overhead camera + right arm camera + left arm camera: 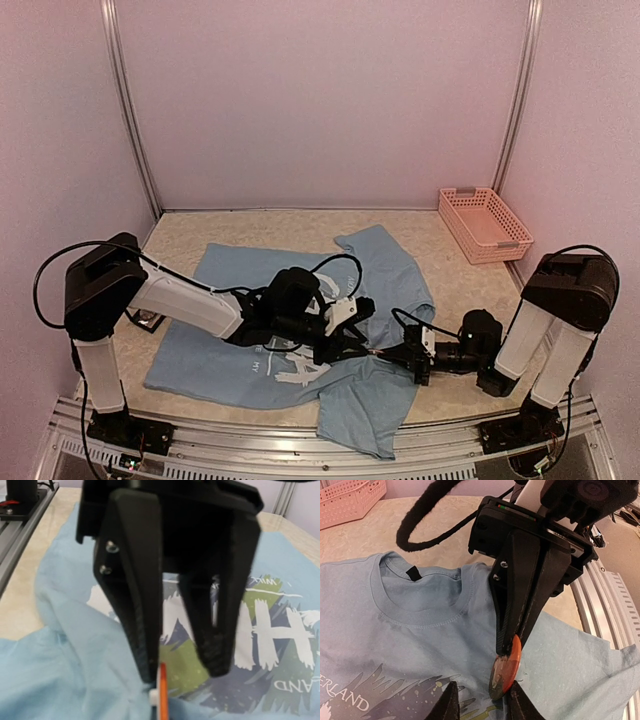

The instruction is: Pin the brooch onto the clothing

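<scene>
Brooch (510, 665) pinched edge-on in right gripper (507, 651), pin hidden. Left gripper (182, 674), partly open, at its nine o'clock over T-shirt (420, 645).

Readable txt is all on the T-shirt (420, 645) chest print.

Left wrist view: white caps ERLAND (344, 700), a bit below the collar, over the grey splash streaks. Start of the word is cut off by the pic edge.

Right wrist view, same print seen upside down: outline caps LAND (287, 686), just beside much bigger white block letters on green-grey splashes. Of the big ones only an H (270, 630) reads for sure — its neighbours are partly covered or cut off. On the far side of them runs a small white line (265, 581), too blurred to read.

Top view: white print (290, 372) shows mid-shirt, chars too small to make out.
</scene>
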Robot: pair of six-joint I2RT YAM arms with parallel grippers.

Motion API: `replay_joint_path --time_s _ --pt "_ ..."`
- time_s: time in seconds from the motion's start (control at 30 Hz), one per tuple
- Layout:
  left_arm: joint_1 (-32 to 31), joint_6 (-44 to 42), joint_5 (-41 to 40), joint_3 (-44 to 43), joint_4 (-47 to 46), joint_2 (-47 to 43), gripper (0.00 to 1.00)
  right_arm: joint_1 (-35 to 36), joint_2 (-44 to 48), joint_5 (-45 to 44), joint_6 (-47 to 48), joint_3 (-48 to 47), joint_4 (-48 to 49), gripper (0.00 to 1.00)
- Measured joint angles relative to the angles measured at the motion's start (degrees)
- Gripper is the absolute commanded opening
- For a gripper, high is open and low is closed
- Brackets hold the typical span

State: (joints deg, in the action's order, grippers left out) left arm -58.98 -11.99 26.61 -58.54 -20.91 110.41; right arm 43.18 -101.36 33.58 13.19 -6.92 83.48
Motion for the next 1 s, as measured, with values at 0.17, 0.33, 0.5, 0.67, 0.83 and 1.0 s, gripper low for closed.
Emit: replay_joint_path --time_s 0.17,0.33,0.5,0.67,0.83,1.0 --pt "-0.55 -0.76 -0.02 0.00 -0.09 0.00 0.13 -0.20 0.00 0.26 -0.04 -0.09 0.00 0.00" --pt "-0.81 -1.51 0.37 0.00 0.00 0.00 0.00 -0.33 0.00 0.26 -0.42 -0.20 -0.11 0.00" --pt "-1.33 -1.97 0.42 0.00 0.48 0.00 0.00 -0.57 0.17 0.31 -0.66 -0.33 -1.11 0.00" --pt "-1.38 -1.77 0.11 0.00 0.66 0.00 0.00 -0.57 3.65 -0.48 -0.55 -0.50 -5.51 0.20" --pt "-1.31 -1.77 -0.59 -0.02 2.23 -0.22 0.00 -0.61 12.35 -1.77 -0.26 -0.76 -14.64 0.28" --pt "-1.18 -1.79 -1.31 -0.02 3.26 -0.44 0.00 -0.63 18.53 -1.97 -0.90 -1.09 -22.56 0.37"
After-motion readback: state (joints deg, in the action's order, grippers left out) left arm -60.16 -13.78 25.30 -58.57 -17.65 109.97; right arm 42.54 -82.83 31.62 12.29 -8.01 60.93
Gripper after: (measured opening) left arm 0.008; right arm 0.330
